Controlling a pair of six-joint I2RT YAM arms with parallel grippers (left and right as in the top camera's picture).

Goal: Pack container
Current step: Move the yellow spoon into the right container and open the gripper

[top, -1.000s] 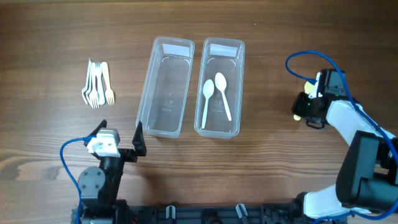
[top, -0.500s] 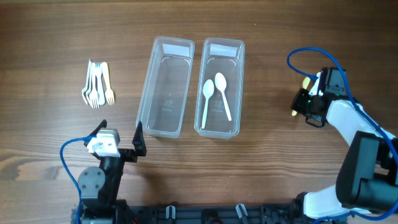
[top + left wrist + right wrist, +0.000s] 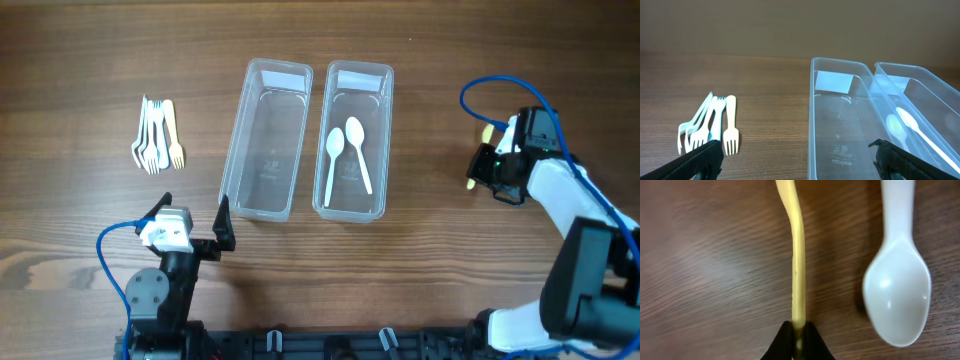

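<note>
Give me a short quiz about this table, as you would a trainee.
1. How many spoons lie in the right container?
2. True or false: the left container is empty.
3. The right hand is shut on: A a cup; B a yellow utensil; C nothing.
Key: 1 two; 2 true; 3 B.

The left container [image 3: 265, 150] and the right container [image 3: 388, 140] stand side by side mid-table [image 3: 80, 60]. Two spoons [image 3: 347, 150] lie in the right one. Forks [image 3: 156, 134] lie well left of both. Far right, a loose spoon [image 3: 897, 295] lies just beside a slim utensil [image 3: 798, 255].
</note>
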